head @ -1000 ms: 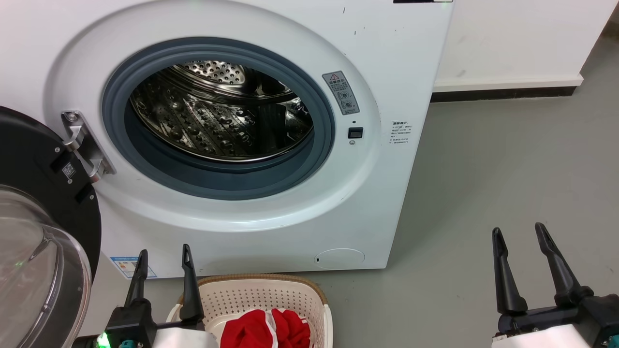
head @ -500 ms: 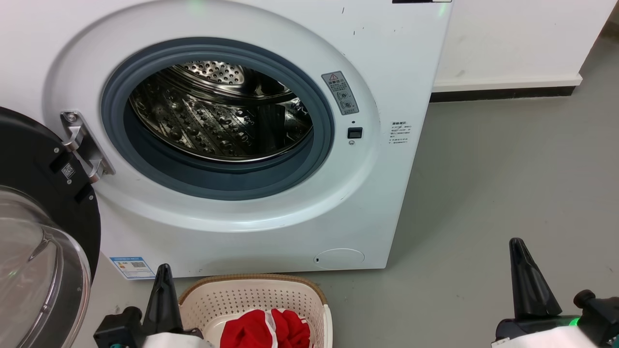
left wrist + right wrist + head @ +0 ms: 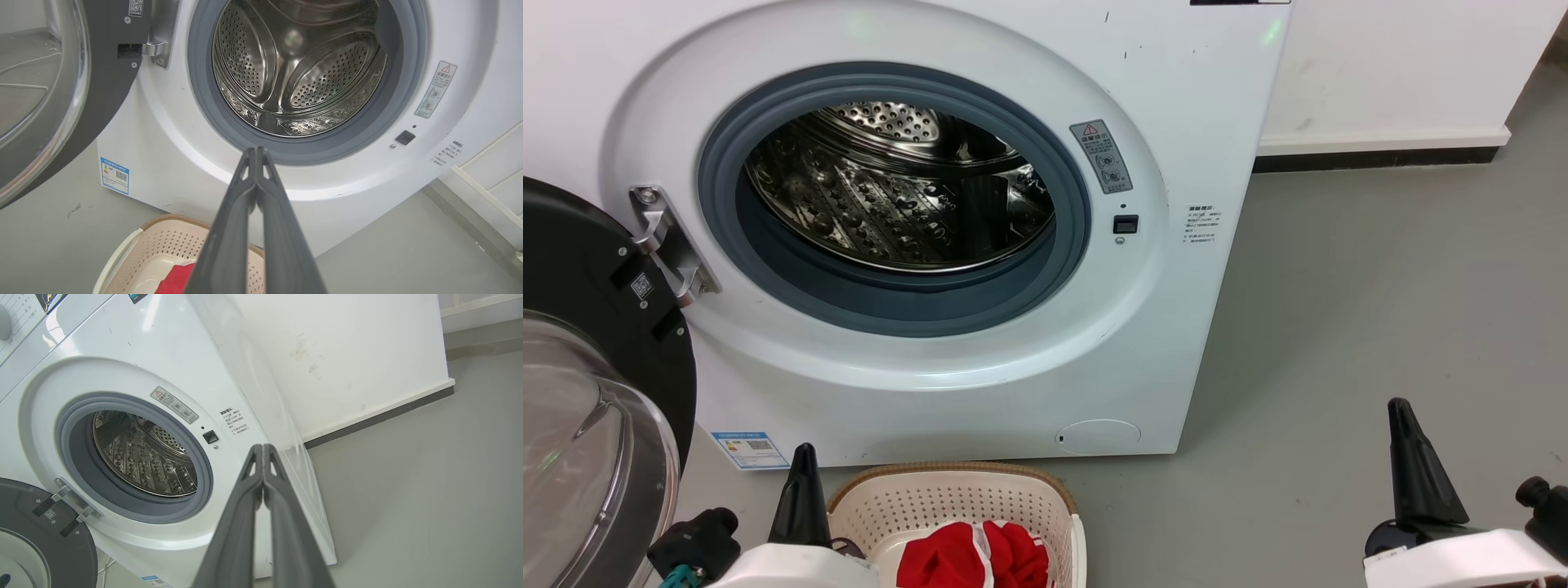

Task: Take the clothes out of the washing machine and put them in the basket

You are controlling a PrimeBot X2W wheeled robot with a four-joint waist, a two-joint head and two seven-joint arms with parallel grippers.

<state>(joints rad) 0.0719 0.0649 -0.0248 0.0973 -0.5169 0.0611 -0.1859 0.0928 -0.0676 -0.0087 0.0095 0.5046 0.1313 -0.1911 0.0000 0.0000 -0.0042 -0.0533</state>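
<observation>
The white washing machine point(image 3: 1176, 82) stands with its door swung open, and its steel drum point(image 3: 898, 196) shows bare metal with no fabric in it. The red clothes point(image 3: 972, 559) with white trim lie bunched inside the cream basket point(image 3: 947, 471), which sits on the floor just below the porthole. My left gripper point(image 3: 805, 453) is shut and empty, just left of the basket's rim. My right gripper point(image 3: 1401, 408) is shut and empty too, over the floor right of the machine. In the left wrist view the shut fingers point(image 3: 256, 151) point at the porthole's lower rim, above the basket point(image 3: 135, 253) and the clothes point(image 3: 175, 281).
The black-framed glass door point(image 3: 588, 408) hangs open at the left, close to my left arm. Grey floor point(image 3: 1380, 286) runs to the right of the machine up to a white wall with a dark skirting point(image 3: 1372, 155). The right wrist view faces the machine's front point(image 3: 135, 453) at an angle.
Both grippers have gone from open to shut and dropped lower in the head view. The clothes and the basket have not moved; the head camera has shifted slightly.
</observation>
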